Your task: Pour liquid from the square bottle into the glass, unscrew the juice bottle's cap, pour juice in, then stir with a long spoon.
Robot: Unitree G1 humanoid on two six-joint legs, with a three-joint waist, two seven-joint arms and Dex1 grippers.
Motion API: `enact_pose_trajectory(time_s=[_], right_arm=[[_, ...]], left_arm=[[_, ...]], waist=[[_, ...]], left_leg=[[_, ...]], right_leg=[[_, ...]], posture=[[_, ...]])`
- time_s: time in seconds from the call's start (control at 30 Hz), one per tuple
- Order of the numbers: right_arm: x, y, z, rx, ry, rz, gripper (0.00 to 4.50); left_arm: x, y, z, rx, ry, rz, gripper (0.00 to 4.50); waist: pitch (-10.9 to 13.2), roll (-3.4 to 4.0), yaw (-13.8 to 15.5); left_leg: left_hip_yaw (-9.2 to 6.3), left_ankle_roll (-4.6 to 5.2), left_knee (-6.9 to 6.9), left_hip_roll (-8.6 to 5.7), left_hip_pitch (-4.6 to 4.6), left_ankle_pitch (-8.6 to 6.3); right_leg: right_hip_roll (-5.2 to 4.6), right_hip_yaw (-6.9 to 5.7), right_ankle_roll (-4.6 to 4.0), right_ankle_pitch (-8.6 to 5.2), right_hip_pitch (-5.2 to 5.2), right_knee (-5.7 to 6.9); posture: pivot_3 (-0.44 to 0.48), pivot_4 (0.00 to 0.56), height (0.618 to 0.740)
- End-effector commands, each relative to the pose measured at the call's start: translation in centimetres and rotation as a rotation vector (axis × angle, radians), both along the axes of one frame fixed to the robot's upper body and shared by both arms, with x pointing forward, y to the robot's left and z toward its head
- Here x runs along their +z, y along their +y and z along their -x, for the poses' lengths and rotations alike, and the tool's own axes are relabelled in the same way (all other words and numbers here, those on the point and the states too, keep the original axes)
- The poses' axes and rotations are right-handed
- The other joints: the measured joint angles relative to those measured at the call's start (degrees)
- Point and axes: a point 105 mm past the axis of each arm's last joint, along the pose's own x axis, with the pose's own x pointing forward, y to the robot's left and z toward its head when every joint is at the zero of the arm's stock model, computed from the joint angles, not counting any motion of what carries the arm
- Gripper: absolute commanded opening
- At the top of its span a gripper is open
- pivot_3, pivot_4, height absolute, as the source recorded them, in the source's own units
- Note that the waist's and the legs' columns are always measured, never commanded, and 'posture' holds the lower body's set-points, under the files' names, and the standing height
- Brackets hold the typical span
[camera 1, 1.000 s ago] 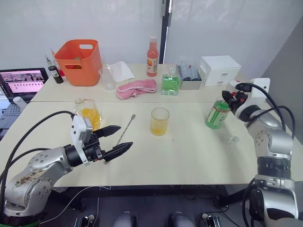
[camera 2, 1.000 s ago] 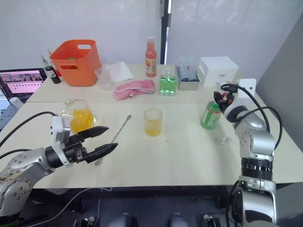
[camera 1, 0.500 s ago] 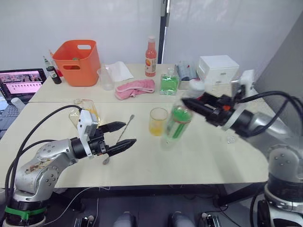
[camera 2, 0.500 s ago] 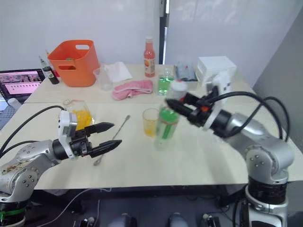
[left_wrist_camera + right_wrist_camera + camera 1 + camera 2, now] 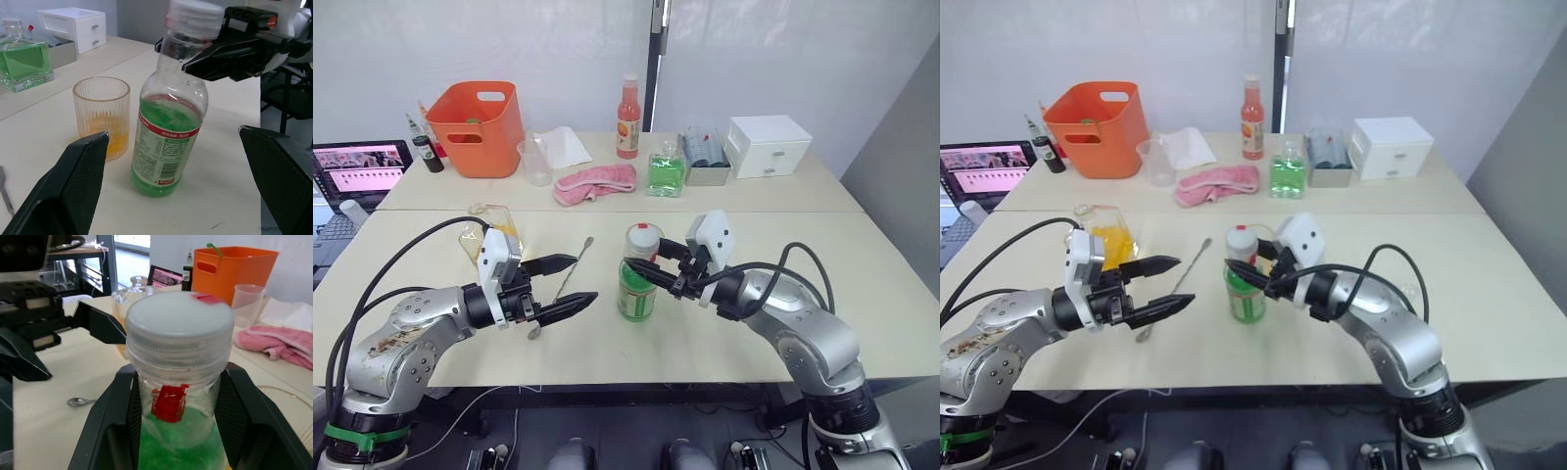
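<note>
My two head views look forward and down over the table (image 5: 773,333) from above, side by side, sharing nearly the whole scene. My left wrist view sits low and close, facing the juice bottle (image 5: 168,127) and the glass (image 5: 101,117) just behind it. My right wrist view looks from very near at the cap (image 5: 179,325), facing the orange basket (image 5: 234,271).

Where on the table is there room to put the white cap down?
The near right table, beyond the right gripper, is bare. The middle is crowded: juice bottle, glass, spoon, left gripper. The far table, basket to white box, is packed.
</note>
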Motion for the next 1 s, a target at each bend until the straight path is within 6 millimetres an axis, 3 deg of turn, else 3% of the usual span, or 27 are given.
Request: enact_pose_trajectory(time_s=[0.03,0.13,0.2,0.37,0.63,0.73,1.0], right_arm=[[0.2,-0.1,-0.1,0.007,-0.043,0.004,1.52],[-0.3,0.0,-0.2,0.016,-0.002,0.002,1.52],[-0.4,0.0,-0.3,0.016,0.014,-0.003,2.55],[1.0,-0.8,-0.8,0.036,0.046,-0.062,4.21],[1.0,-2.8,-2.3,0.361,0.107,0.066,4.21],[0.8,-2.5,-2.5,0.486,0.122,0.121,4.21],[0.9,-1.0,-4.1,0.588,0.087,0.134,4.21]], left_arm=[[0.9,0.0,0.5,-0.012,-0.045,-0.01,4.5],[0.9,0.2,0.5,-0.006,-0.041,-0.01,4.5],[0.9,0.3,0.5,-0.001,-0.042,-0.01,4.5],[1.1,0.5,0.5,0.01,-0.047,-0.009,4.5],[1.1,0.7,0.4,0.007,-0.034,-0.03,4.5],[1.3,0.9,0.6,-0.006,-0.033,-0.041,4.5],[1.7,1.0,1.1,0.0,-0.026,-0.047,4.5]], waist=[[0.0,-0.01,0.0],[0.0,-0.02,0.0],[0.0,-0.02,0.0],[0.0,-0.03,0.0],[0.0,-0.03,0.0],[0.0,-0.03,-0.2],[0.0,-0.03,-0.1]], left_leg=[[-0.01,0.0,0.01,0.02,0.01,0.0],[-0.01,0.0,0.01,0.02,0.12,0.0],[-0.01,0.0,0.01,0.03,0.14,0.0],[0.0,0.0,0.01,0.03,0.1,0.0],[0.02,0.0,0.01,0.02,0.12,0.0],[0.03,0.0,-0.02,0.04,0.11,0.0],[0.01,-0.01,-0.05,0.04,0.09,0.0]], right_leg=[[0.01,0.0,0.0,0.0,0.01,0.0],[0.01,0.0,-0.01,0.0,0.1,0.03],[0.02,0.0,-0.01,0.0,0.11,0.03],[0.01,0.0,-0.01,0.0,0.06,0.03],[0.01,-0.02,-0.01,0.0,0.12,0.0],[0.05,-0.01,-0.02,0.0,0.06,0.01],[0.03,-0.01,-0.02,0.0,0.01,0.02]], posture=[[0.0,0.15,0.715],[0.0,0.15,0.715],[0.0,0.15,0.715],[0.0,0.15,0.715],[0.0,0.15,0.715],[0.0,0.15,0.715],[0.0,0.15,0.715]])
